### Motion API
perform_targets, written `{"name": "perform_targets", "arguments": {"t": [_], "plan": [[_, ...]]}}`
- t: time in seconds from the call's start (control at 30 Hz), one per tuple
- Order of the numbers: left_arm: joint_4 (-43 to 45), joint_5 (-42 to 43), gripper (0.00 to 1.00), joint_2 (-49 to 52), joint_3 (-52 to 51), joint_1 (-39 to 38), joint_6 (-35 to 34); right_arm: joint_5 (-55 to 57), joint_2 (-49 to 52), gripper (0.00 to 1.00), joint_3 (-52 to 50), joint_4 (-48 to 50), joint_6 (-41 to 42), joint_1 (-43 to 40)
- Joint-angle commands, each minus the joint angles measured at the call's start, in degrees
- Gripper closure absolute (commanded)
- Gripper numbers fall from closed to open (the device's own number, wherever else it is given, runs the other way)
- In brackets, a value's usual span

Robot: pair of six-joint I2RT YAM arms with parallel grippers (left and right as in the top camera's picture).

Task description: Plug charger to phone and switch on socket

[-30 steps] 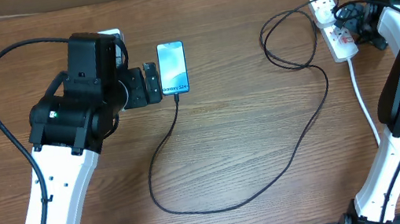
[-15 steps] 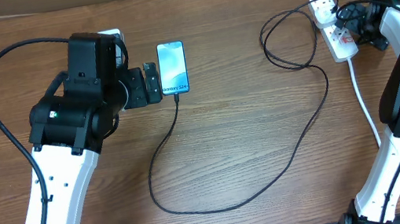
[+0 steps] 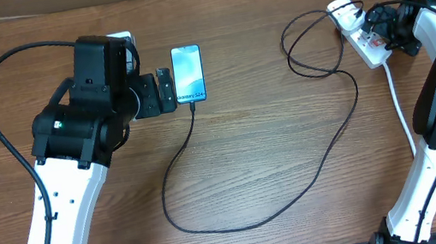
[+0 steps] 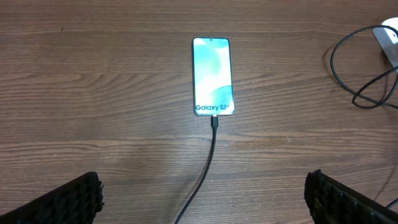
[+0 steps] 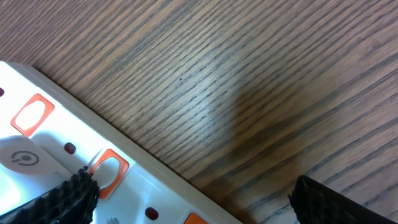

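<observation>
Pressing straight down on a red switch (image 5: 106, 173) looks safest, since the socket (image 3: 352, 22), far right by the wide-open, empty right gripper (image 5: 199, 200), is light rigid plastic that may skate; left gripper (image 3: 166, 89) equally agape, empty, beside the phone (image 3: 188, 71).

My left gripper (image 3: 166, 91) hovers just left of the phone (image 3: 188, 73), which lies flat with its screen lit. The charger (image 3: 217, 229) is plugged into the phone's short edge nearest me, sweeps in a wide loop across the table (image 3: 271, 131) and coils up beside the socket (image 3: 350, 20). My right gripper (image 3: 379, 29) sits over the socket, whose thick white cord (image 3: 400, 112) trails back toward my base.
</observation>
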Motion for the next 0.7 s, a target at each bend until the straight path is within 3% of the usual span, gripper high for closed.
{"name": "perform_targets", "arguments": {"t": [0.0,0.37,0.67], "plan": [[0.0,-0.7,0.00,-0.1,-0.6,-0.2,-0.8,-5.0,1.0,0.00,-0.4,0.0,-0.6,2.4],[0.1,-0.7,0.00,-0.1,-0.6,-0.2,-0.8,-4.9,-4.7,0.00,-0.3,0.0,0.1,0.8],[0.4,-0.7,0.00,-0.1,-0.6,-0.2,-0.8,-4.0,-9.2,0.00,-0.3,2.5,7.2,-2.5]]}}
